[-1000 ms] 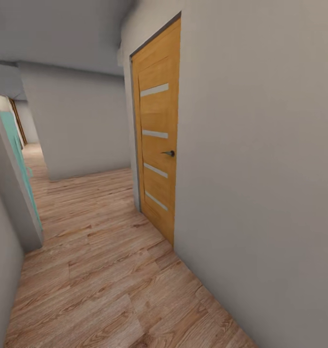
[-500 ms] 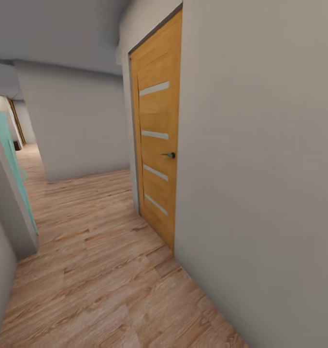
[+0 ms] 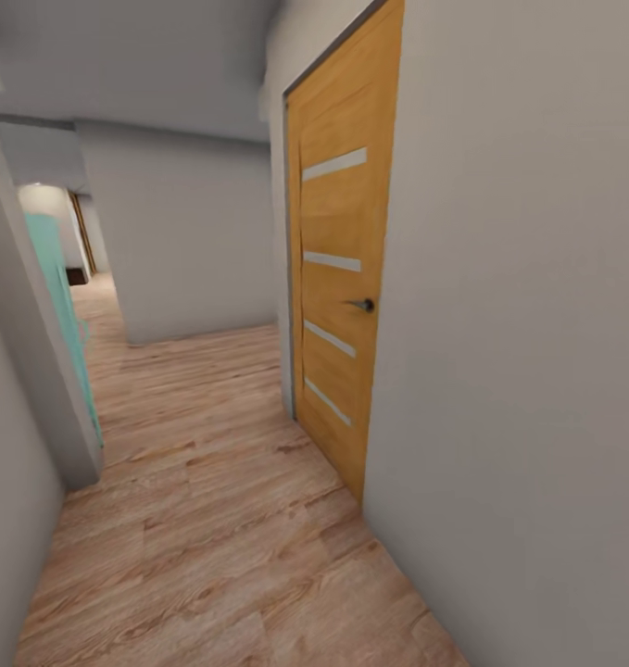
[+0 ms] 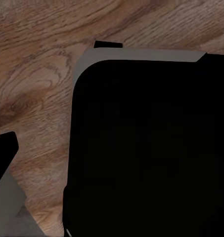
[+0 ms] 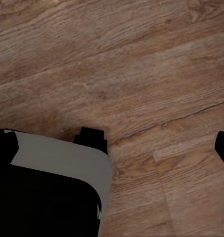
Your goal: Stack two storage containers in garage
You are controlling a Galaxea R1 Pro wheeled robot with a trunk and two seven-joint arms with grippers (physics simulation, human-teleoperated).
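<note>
Pincer state cannot be told: both wrist views look down on plank floor point(image 5: 141, 64) past a black, grey-edged body point(image 4: 151, 143), probably the robot's base. Both arms appear to hang low, aimed downward. No container is in sight. In the head view, a corridor runs ahead, with a wooden door point(image 3: 337, 287) in the right wall point(image 3: 518, 352). Steer centrally; keep off that wall.
</note>
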